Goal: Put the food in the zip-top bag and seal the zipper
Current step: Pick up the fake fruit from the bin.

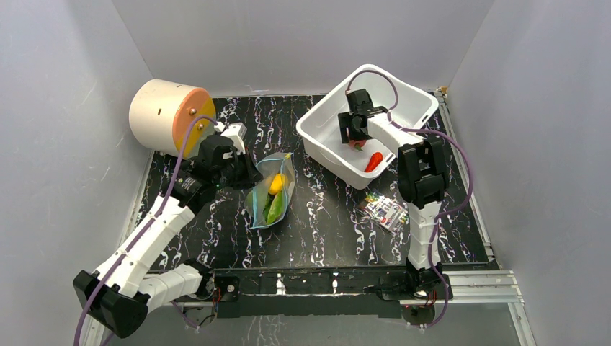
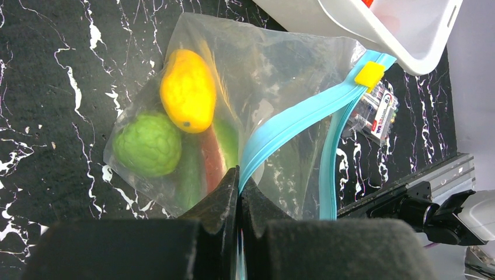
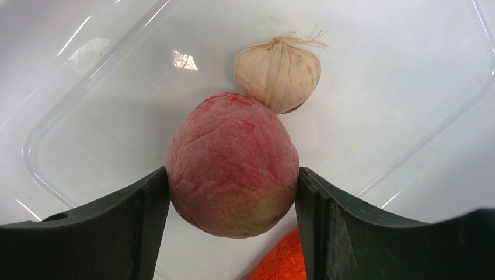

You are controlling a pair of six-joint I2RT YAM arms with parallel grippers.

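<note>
Filling the right claw, the pink fruit touches both fingers

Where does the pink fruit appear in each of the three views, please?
Top external: the pink fruit is upper right, inside the white bin, mostly hidden by the right arm.
Left wrist: not in it; only the bin's corner shows, top right.
Right wrist: centre, gripped between the fingers, garlic just beyond it.
Shared landmark: the white bin, in all three.
</note>
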